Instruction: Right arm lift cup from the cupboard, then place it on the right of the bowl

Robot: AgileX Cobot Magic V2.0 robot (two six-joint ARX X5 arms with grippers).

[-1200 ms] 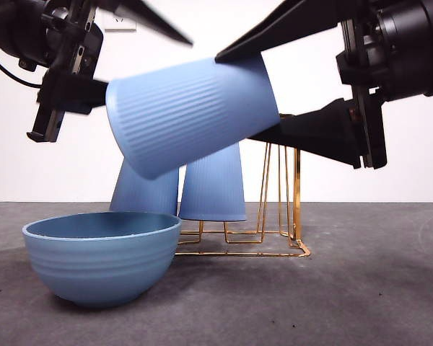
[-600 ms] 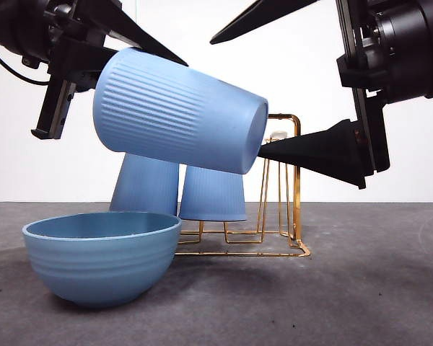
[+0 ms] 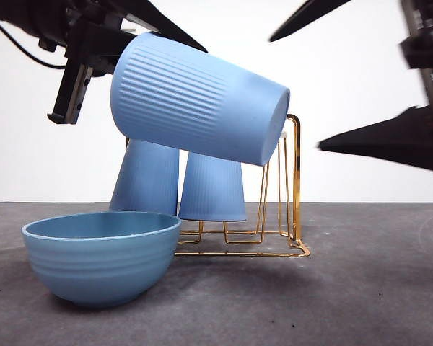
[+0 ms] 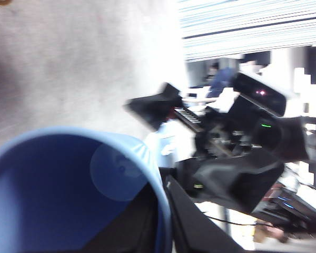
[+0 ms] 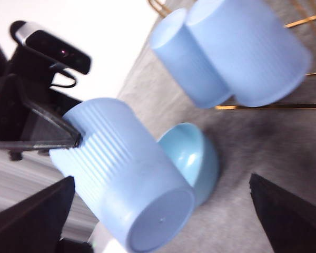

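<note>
The ribbed blue cup [image 3: 198, 101] hangs tilted in the air above the bowl [image 3: 101, 263], its base towards the gold cupboard [image 3: 296, 187]. My left gripper [image 3: 180, 65] is shut on the cup's rim. In the left wrist view one jaw is inside the cup [image 4: 52, 190] and one outside, so the left gripper [image 4: 163, 211] pinches the wall. My right gripper [image 3: 296, 94] stands open to the cup's right, not touching it. Its own view shows the right gripper [image 5: 162, 178] with jaws wide on either side of the cup [image 5: 121, 168] and the bowl [image 5: 192, 158].
Two more blue cups [image 3: 180, 184] stand upside down on the cupboard's pegs, behind the bowl. The same two cups [image 5: 237, 47] show in the right wrist view. Grey table [image 3: 361, 288] stretches to the right of the bowl and the rack.
The right gripper, which gripped the cup a second ago, has let go, opened wide and drawn back to the right. The left gripper keeps the cup, now slightly higher and further right.
</note>
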